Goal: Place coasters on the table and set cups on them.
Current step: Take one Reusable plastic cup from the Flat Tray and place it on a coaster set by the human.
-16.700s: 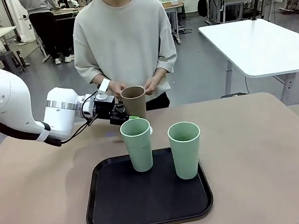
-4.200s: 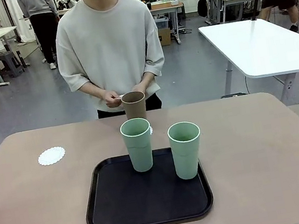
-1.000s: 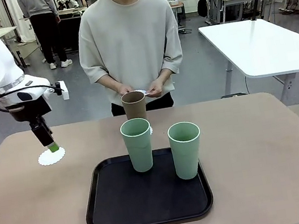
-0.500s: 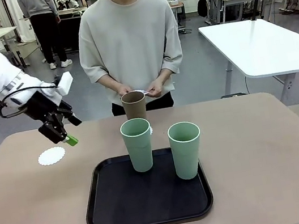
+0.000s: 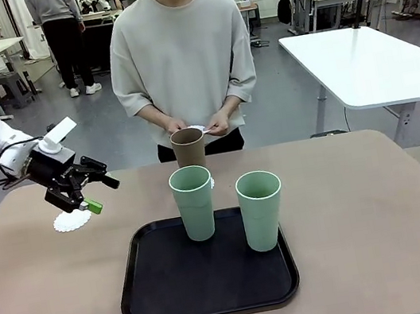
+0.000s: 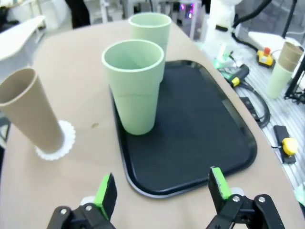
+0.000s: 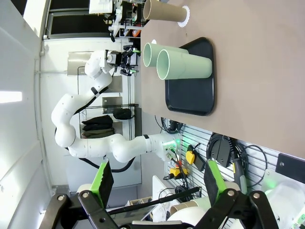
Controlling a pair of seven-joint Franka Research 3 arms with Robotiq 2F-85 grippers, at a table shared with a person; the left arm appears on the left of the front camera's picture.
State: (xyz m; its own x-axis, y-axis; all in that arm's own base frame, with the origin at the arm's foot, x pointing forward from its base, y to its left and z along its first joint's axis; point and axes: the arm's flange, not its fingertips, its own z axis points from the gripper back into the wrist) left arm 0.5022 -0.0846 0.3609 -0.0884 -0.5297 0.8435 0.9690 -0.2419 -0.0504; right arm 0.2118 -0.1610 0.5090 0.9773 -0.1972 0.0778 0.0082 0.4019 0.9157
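Since half a second ago, the left arm has drawn back toward its own side. The left gripper (image 5: 102, 194) now sits higher, fingers released and spread, empty, in the air close to the bare coaster (image 5: 70, 221) on the tan surface (image 5: 381, 217). The brown cup (image 5: 189, 146) stands upright on a second coaster (image 6: 66, 138) beyond the black tray (image 5: 160, 294). The left green cup (image 5: 194, 202) and right green cup (image 5: 261, 209) stand upright on the tray. Right gripper (image 7: 157, 179): fingers spread, grasping nothing.

Table (image 5: 363, 204) bearing tray (image 5: 206, 278) and coaster (image 5: 68, 223)
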